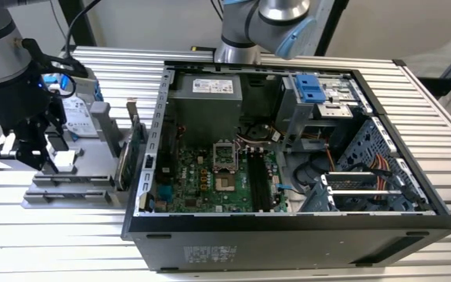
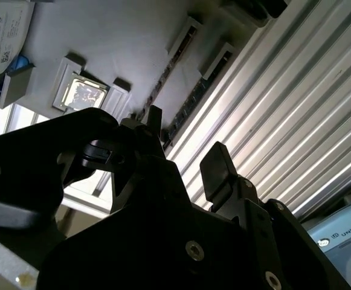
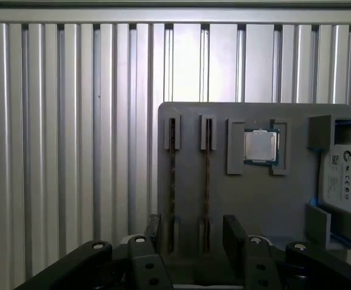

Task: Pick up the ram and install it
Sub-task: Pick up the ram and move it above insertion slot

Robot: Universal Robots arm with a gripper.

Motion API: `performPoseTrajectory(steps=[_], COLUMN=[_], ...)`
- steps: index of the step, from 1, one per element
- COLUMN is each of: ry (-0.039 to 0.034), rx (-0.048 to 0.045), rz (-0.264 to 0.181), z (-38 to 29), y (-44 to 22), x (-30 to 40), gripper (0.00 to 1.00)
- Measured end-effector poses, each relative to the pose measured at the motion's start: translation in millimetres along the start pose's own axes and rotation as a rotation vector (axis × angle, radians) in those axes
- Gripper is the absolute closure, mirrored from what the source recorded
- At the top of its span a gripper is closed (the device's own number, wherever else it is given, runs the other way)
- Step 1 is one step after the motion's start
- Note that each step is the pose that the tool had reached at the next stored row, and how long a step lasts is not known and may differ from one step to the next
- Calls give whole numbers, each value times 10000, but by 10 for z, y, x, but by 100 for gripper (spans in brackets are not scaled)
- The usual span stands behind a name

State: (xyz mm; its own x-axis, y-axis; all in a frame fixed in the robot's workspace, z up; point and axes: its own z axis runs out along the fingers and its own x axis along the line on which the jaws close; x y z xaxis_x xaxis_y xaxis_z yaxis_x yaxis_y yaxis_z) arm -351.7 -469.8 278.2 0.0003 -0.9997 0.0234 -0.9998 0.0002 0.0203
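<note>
Ribbed shiny metal table (image 3: 54, 151), matt grey plastic holder (image 3: 254, 205), matt black hand (image 3: 193, 232)

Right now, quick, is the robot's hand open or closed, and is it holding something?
Black robot hand: open, holding nothing, poised over the flat grey plastic holder tray.

On ribbed metal surface (image 3: 72, 151), grey holder (image 3: 254, 205) below hand (image 3: 193, 225) with fingers parted. In two side-by-side slots, thin ram sticks (image 3: 172, 181) on edge, lined up between the fingers. Beside them a square processor chip (image 3: 261, 147); at holder's edge, a white-labelled drive (image 3: 344, 181).
</note>
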Motion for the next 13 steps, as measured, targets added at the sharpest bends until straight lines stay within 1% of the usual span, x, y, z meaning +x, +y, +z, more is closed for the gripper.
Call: performPoseTrajectory(steps=[13], ry=[-1], rx=[-41], rz=[-1], z=[87], y=[-2], x=[22], gripper=[0])
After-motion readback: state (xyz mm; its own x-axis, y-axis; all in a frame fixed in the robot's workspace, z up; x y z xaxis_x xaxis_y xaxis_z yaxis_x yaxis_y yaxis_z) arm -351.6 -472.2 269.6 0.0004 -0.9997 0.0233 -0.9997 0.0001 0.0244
